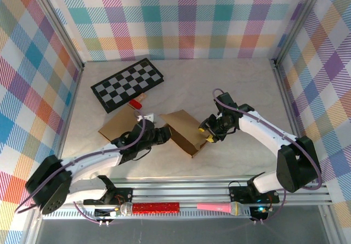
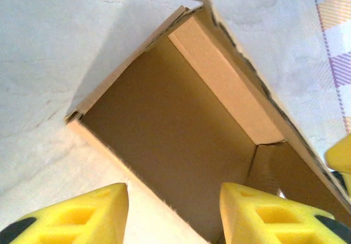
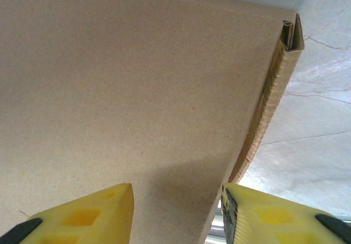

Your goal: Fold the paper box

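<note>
The paper box is seen near the middle of the table, half raised, its brown walls standing up from the marbled top. A flat cardboard panel lies at the box's 9 o'clock, and the left arm is stretched across it; whether that panel is joined to the box cannot be told.

The left gripper is placed at the box's 9 o'clock edge. In the left wrist view its yellow fingers are held apart, nothing is clamped between them, and the open mouth of the box is faced: a dark inner floor, a lighter folded-in wall at 1 o'clock, and a creased corner at 4 o'clock.

The right gripper is set against the box's 3 o'clock side. In the right wrist view its fingers are also spread, and the outer face of a cardboard wall is seen close ahead, its doubled edge running down into the gap between them. No clamping on that edge is shown.

A checkerboard is laid at the table's 10 o'clock, with a small red object just at its 6 o'clock corner. On the rail at the table's 6 o'clock a red glittery stick and a pink microphone are laid end to end.
</note>
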